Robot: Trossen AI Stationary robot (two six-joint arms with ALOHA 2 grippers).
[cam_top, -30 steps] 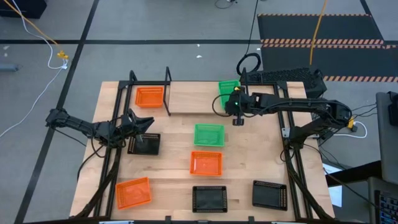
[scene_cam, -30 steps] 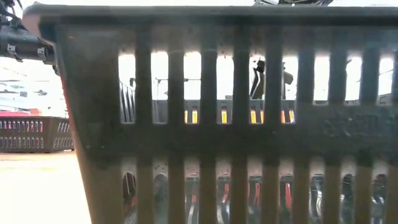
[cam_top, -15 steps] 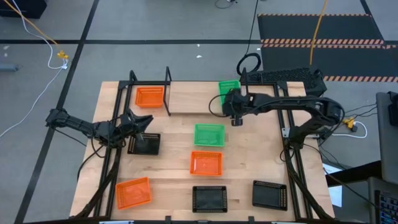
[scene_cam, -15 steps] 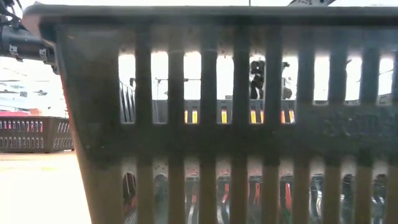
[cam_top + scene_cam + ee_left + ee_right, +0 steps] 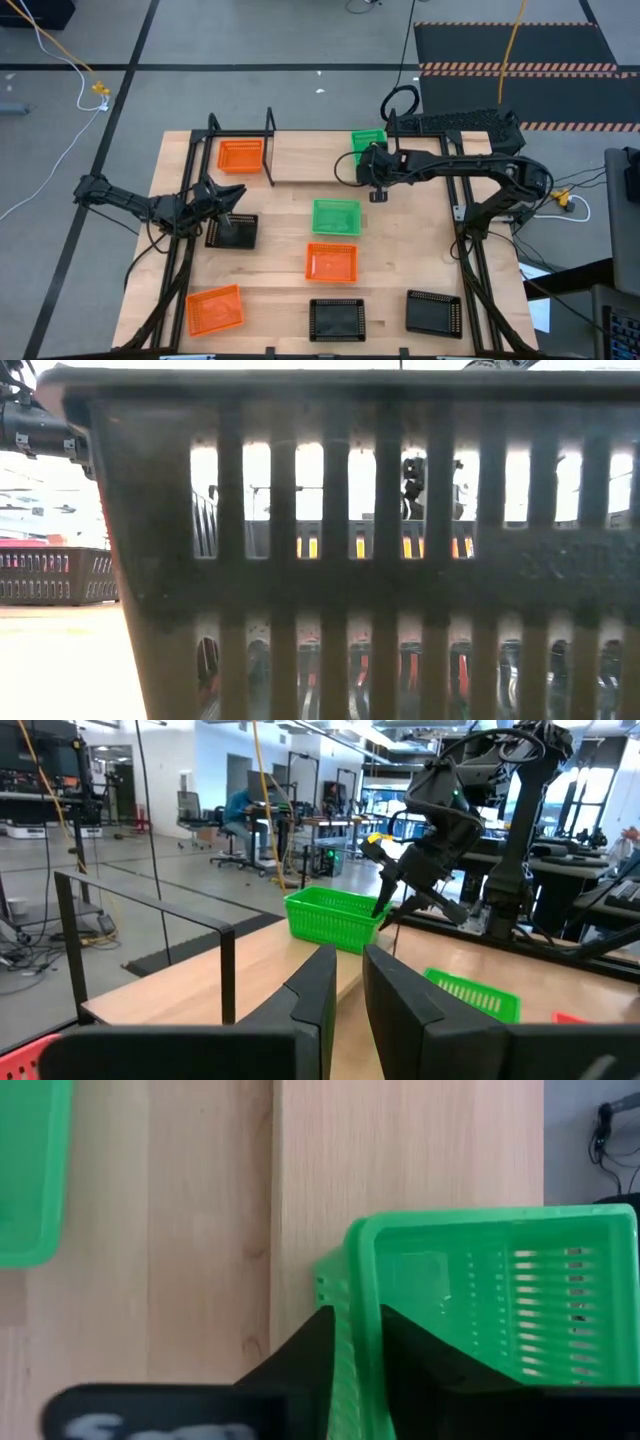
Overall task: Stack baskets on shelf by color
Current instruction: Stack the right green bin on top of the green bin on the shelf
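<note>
The shelf (image 5: pixel 310 160) stands at the table's far edge. An orange basket (image 5: pixel 240 155) sits on the table to its left and a green basket (image 5: pixel 368 145) at its right end. My right gripper (image 5: pixel 375 188) is shut on that green basket's near wall, as the right wrist view (image 5: pixel 352 1320) shows. A second green rim (image 5: pixel 326 1285) shows just beside and below it. My left gripper (image 5: pixel 232 205) hovers over a black basket (image 5: pixel 232 232) at the table's left, its fingers (image 5: pixel 320 990) almost together with nothing between them. My right gripper has the green basket's near wall (image 5: pixel 352 1295) between its two fingers, one finger (image 5: pixel 420 1365) inside the basket and one (image 5: pixel 300 1360) outside. The fingers come from above, pointing down. The basket sits level at the shelf's right end (image 5: pixel 335 920).
On the table lie a green basket (image 5: pixel 335 217), an orange basket (image 5: pixel 331 262), another orange one (image 5: pixel 214 310) at the near left, and two black baskets (image 5: pixel 336 318) (image 5: pixel 433 312) near the front edge. One black basket's wall (image 5: pixel 380 580) fills the low view. The shelf's middle is bare.
My right gripper has come down a little, closer over the green basket on the shelf. The basket has stayed where it was.
</note>
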